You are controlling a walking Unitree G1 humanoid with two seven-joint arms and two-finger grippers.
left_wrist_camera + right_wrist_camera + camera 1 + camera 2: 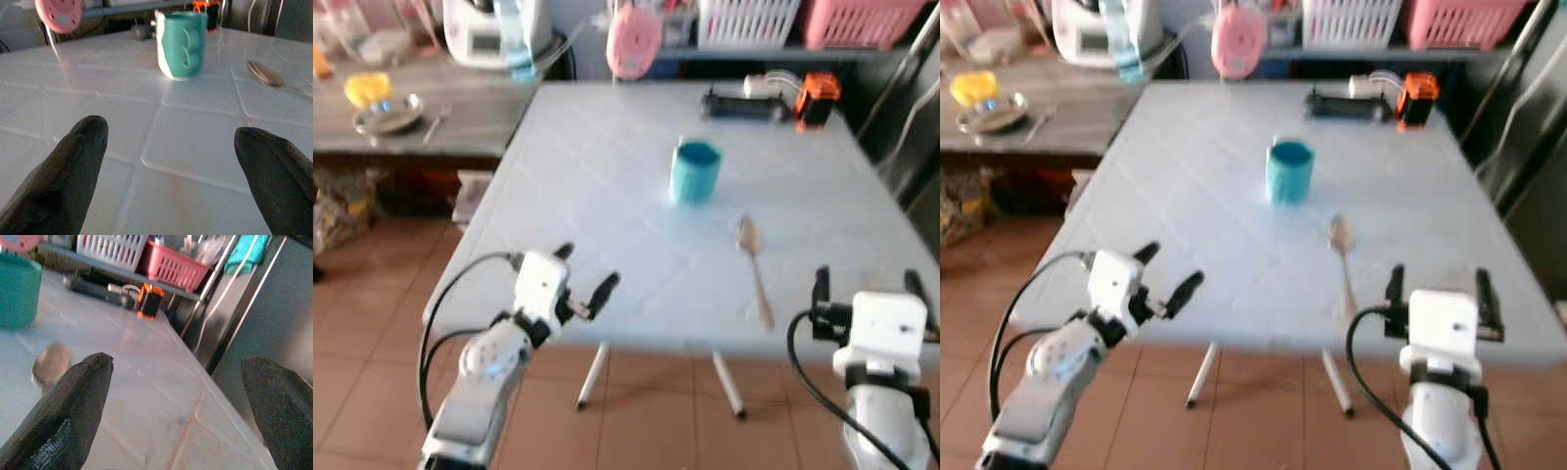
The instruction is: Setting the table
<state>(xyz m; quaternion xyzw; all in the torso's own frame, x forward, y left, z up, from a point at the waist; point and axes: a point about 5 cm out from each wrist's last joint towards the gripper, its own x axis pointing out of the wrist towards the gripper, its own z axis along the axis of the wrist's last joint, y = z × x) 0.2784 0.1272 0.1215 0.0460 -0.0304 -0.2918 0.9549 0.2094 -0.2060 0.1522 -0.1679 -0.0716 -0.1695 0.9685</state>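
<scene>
Both pincers are released and empty, hovering at the near edge of the white surface (607, 176). The left pincer (585, 276) sits at the near-left edge with its fingers spread; the right pincer (868, 284) sits at the near-right edge, fingers also apart. The teal cup (694, 172) stands upright mid-surface. The spoon (754, 269) lies just nearer than it and to the right, bowl toward the cup, handle pointing at the near edge. Cup and spoon are apart, not touching. The likely step is reaching in for one of them; the spoon is nearer the right pincer. Advice: go for the handle end, come in low and flat, and close across the thin handle, since it lies flush on the slick top and may skid. Frames are slightly blurred, so the robot should settle before committing.
</scene>
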